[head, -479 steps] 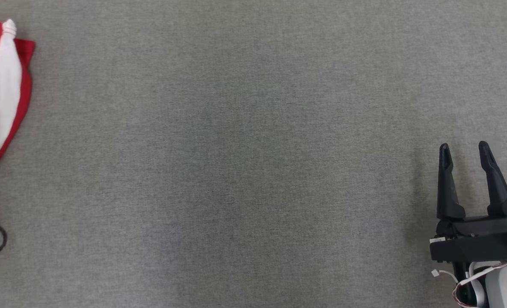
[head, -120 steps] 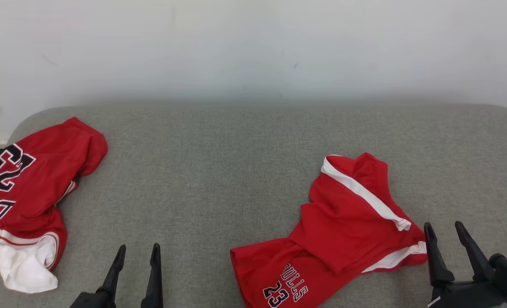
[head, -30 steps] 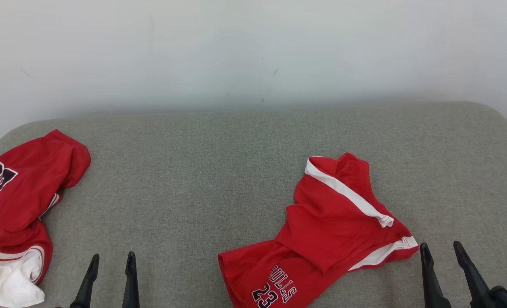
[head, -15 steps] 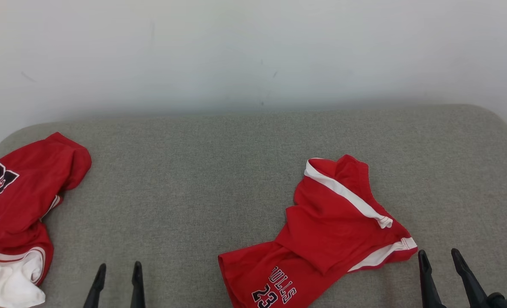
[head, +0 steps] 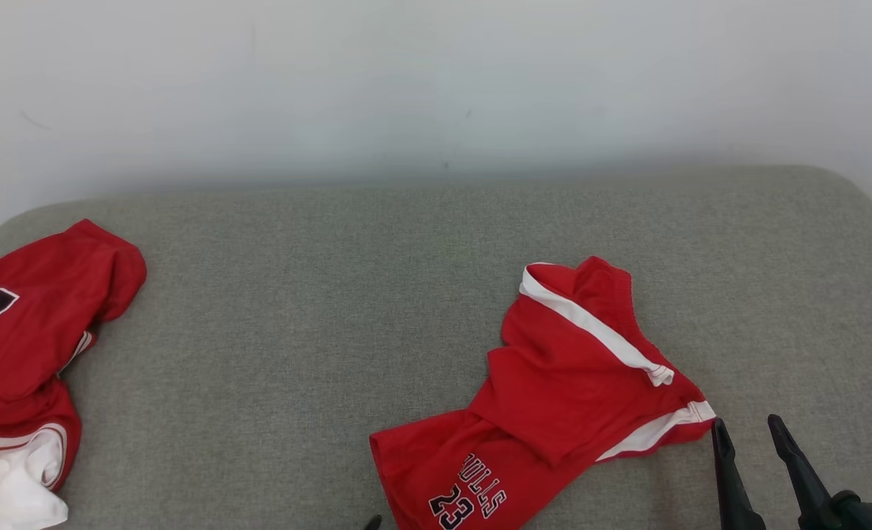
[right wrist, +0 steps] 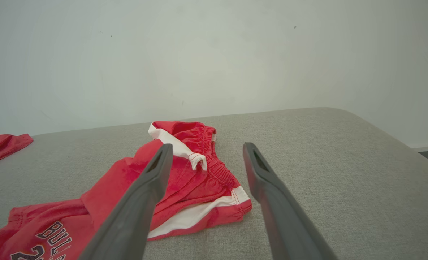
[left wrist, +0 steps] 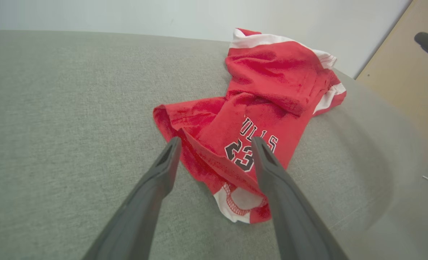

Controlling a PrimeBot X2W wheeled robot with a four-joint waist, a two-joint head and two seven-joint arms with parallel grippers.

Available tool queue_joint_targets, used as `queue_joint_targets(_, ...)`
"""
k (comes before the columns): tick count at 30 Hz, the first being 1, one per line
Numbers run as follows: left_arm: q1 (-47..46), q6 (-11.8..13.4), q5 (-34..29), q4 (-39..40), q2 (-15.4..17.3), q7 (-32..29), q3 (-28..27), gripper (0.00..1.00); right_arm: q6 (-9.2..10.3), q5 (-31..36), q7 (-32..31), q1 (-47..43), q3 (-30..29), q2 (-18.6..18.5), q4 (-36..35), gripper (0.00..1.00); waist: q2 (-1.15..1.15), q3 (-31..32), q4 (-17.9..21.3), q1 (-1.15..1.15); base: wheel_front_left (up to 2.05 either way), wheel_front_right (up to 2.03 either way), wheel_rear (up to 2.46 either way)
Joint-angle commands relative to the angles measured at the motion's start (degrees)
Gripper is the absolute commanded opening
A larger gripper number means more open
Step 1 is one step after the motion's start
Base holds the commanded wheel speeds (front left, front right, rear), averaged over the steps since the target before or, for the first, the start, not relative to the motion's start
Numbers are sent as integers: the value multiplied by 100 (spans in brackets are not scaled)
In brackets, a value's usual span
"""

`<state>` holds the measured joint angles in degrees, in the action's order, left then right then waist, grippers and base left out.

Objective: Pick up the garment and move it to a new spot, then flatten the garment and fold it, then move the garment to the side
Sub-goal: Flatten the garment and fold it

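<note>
Lying crumpled on the grey cushion, the red shorts sit right of centre in the head view, white side stripes showing and the "23" print toward the near edge. The right gripper rises from the lower right corner, its two dark fingers spread with nothing between them, tips just beside the shorts' striped corner. A red jersey lies well apart at the far left, under a white wall.

In the left wrist view, the left gripper stands wide open, its fingers framing the near hem and the "23" print of the shorts. Whether the tips touch the cloth cannot be told.

In the right wrist view, the right gripper is likewise spread and empty. The shorts lie mostly behind and beside its left finger, the elastic waistband and a white stripe showing in the gap. A corner of the jersey shows at the left edge.
</note>
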<state>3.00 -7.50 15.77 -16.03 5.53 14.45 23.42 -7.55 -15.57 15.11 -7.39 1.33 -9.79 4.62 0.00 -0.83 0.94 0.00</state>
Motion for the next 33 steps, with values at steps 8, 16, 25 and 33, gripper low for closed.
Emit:
queue_joint_targets(8,-373,7,406,-738,105,24,977,100,13,-68,6,151,10,-29,-9,100,0,-220,194,0,0,0,0)
queue_joint_targets(16,-875,8,702,-1437,7,71,1387,60,13,-48,6,242,0,10,8,100,0,-349,333,0,0,0,0)
queue_joint_targets(25,-1402,18,632,-1132,33,76,713,0,13,8,6,269,-71,39,18,100,0,-339,291,0,0,0,0)
queue_joint_targets(33,-1843,63,491,-762,423,77,-71,0,13,12,6,377,-23,-15,61,100,0,-349,332,0,0,0,0)
